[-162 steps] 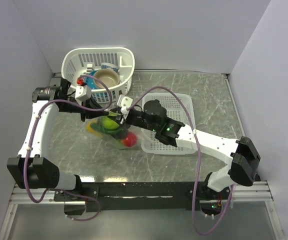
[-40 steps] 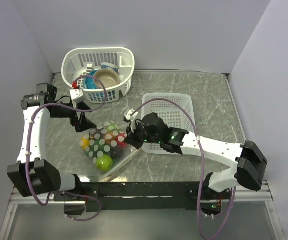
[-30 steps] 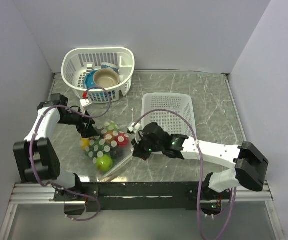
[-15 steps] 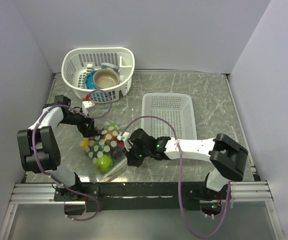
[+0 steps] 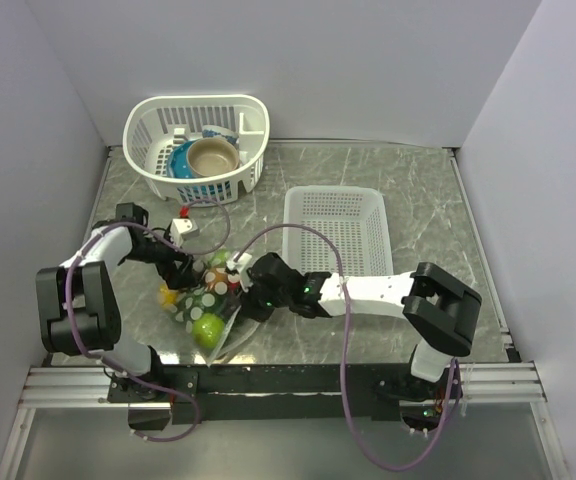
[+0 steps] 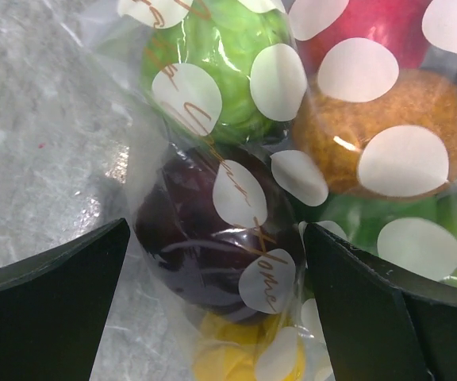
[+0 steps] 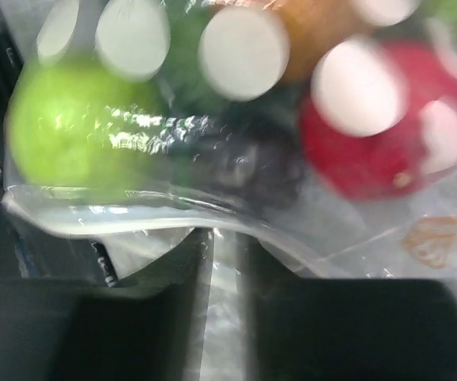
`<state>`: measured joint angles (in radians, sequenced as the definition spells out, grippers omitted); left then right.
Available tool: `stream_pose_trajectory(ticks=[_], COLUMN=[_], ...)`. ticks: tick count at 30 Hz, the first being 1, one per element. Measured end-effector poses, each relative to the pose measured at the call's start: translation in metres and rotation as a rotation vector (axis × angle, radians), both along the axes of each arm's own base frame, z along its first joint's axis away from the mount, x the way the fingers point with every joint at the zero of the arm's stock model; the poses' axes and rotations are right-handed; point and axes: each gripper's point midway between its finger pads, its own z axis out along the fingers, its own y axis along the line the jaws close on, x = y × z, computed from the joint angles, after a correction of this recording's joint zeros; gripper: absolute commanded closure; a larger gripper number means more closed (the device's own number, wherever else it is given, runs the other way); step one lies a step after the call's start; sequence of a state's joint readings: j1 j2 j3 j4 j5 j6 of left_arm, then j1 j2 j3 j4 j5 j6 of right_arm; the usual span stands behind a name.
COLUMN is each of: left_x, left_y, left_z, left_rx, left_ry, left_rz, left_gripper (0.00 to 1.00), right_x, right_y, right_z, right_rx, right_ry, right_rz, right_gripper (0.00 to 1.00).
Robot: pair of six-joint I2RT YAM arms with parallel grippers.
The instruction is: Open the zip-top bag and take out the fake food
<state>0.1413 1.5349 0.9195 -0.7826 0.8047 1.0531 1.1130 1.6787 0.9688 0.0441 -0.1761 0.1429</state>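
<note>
Since half a second ago, our right end effector (image 5: pixel 245 300) has drawn further away from the white mesh tray (image 5: pixel 334 232) and is now pressed against the tray-facing edge of the zip-top bag (image 5: pixel 206 293). Our left end effector (image 5: pixel 190 267) has nudged in on the side turned away from the tray, and the bag has barely shifted. It lies on the surface (image 5: pixel 428 220) just left of the tray, unzipped, with the fake food (image 5: pixel 208 327) packed inside. We judge the two arms bracket it so the left can hold the bag's body while the right works at its mouth. The left wrist view shows that end effector spread wide, its fingers flanking the dark maroon piece (image 6: pixel 205 246) without gripping. The right fingers (image 7: pixel 117 325) stand close together with a fold of film between them, and we cannot tell whether they are clamped.
</note>
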Motion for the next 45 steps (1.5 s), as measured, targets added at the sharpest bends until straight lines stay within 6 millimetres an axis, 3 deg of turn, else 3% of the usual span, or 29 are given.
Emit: stream_pose_trajectory(ticks=[1, 2, 3, 7, 16, 19, 20, 23, 25, 26, 28, 31, 35, 45], left_x=[-0.001, -0.001, -0.002, -0.001, 0.004, 0.004, 0.003, 0.002, 0.003, 0.003, 0.006, 0.025, 0.016, 0.021], left_y=[-0.001, -0.002, -0.003, -0.008, -0.019, -0.019, -0.019, -0.022, -0.026, -0.028, -0.032, -0.010, 0.009, 0.028], left_z=[-0.001, -0.002, -0.003, -0.004, -0.007, -0.008, -0.009, -0.010, -0.004, 0.000, 0.011, -0.001, -0.033, -0.042], left_rx=[0.006, 0.013, 0.019, 0.043, 0.086, 0.088, 0.088, 0.069, 0.047, 0.032, -0.021, 0.053, 0.147, 0.238], left_ry=[-0.001, -0.004, -0.006, -0.006, 0.005, 0.016, 0.024, 0.064, 0.108, 0.132, 0.172, 0.111, 0.183, 0.158], left_rz=[-0.003, -0.009, -0.015, -0.026, -0.005, 0.007, 0.010, 0.014, 0.009, 0.007, 0.009, 0.062, 0.160, 0.286], left_gripper=[0.01, 0.01, 0.01, 0.01, 0.01, 0.18, 0.42, 0.99, 0.99, 0.99, 0.99, 0.99, 0.99, 0.99], right_x=[0.003, 0.007, 0.010, 0.016, 0.009, 0.009, 0.010, 0.015, 0.019, 0.020, 0.018, 0.019, 0.018, 0.009], right_y=[0.002, 0.004, 0.006, 0.011, 0.015, 0.015, 0.015, 0.015, 0.015, 0.016, 0.013, 0.009, -0.001, -0.044], right_z=[0.002, 0.004, 0.005, -0.007, -0.037, -0.046, -0.047, -0.046, -0.045, -0.045, -0.047, -0.043, -0.034, -0.005], right_rx=[0.011, 0.020, 0.027, 0.022, -0.043, -0.065, -0.068, -0.071, -0.069, -0.067, -0.073, -0.066, -0.051, -0.049], right_ry=[-0.008, -0.028, -0.042, -0.059, -0.069, -0.084, -0.088, -0.107, -0.121, -0.127, -0.125, -0.142, -0.160, -0.186], right_rz=[-0.016, -0.023, -0.029, -0.037, -0.024, -0.030, -0.034, -0.053, -0.066, -0.071, -0.064, -0.077, -0.093, -0.137], right_gripper=[0.32, 0.11, 0.00, 0.00, 0.00, 0.00, 0.02, 0.11, 0.18, 0.29, 0.35, 0.41, 0.42, 0.41])
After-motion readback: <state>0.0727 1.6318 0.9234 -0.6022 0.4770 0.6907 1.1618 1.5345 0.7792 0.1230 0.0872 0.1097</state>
